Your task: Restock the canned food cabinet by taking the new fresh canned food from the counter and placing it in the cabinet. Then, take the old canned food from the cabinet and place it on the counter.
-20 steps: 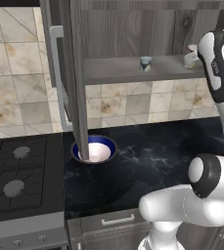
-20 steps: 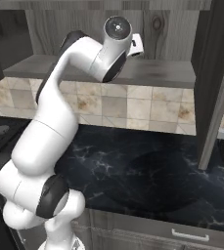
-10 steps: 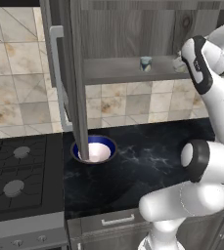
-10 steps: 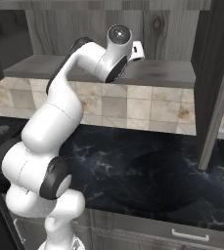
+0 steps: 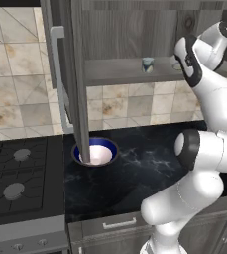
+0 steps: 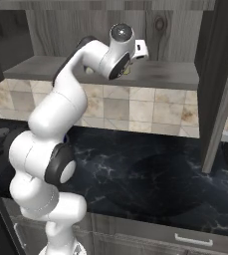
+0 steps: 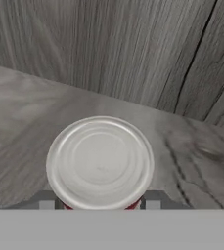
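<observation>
Since before, the arm folds deeper into the grey wood-grain cabinet, gripper pinching the round red can above its plank shelf.

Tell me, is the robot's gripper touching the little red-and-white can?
Touching. In the hand view the gripper has a finger tip pressed against each side of the small red-and-white can, above the grey wood-grain cabinet shelf.

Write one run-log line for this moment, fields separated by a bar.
phase: restocking | jaws: shut on red-and-white can | location: over cabinet shelf | blue-grey can: on shelf
</observation>
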{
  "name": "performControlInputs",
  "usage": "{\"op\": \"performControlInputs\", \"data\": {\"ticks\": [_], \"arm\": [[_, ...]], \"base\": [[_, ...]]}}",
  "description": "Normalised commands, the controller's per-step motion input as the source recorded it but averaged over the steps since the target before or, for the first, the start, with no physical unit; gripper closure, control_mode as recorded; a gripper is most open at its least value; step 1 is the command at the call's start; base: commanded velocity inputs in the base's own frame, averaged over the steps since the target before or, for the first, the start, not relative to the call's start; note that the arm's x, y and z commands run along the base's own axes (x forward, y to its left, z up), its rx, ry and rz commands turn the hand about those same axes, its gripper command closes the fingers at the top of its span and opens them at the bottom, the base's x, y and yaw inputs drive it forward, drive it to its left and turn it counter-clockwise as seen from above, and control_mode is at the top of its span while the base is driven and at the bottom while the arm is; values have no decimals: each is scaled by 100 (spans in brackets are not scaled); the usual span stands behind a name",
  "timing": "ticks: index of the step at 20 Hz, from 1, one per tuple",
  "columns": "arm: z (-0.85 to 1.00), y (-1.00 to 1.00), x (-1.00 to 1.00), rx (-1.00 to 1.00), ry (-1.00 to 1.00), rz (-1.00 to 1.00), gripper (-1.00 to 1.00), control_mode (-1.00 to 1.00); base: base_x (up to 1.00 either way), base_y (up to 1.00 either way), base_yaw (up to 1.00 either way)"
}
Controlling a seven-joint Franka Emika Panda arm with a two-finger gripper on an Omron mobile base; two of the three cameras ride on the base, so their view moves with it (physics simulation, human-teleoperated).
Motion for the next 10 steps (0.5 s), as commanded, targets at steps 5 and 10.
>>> {"op": "performControlInputs", "data": {"ticks": [5, 10], "arm": [[-37, -11, 30, 0, 0, -4, 100, -100], [-26, -5, 30, 0, 0, -2, -100, -100]], "base": [[0, 0, 0], [0, 0, 0]]}}
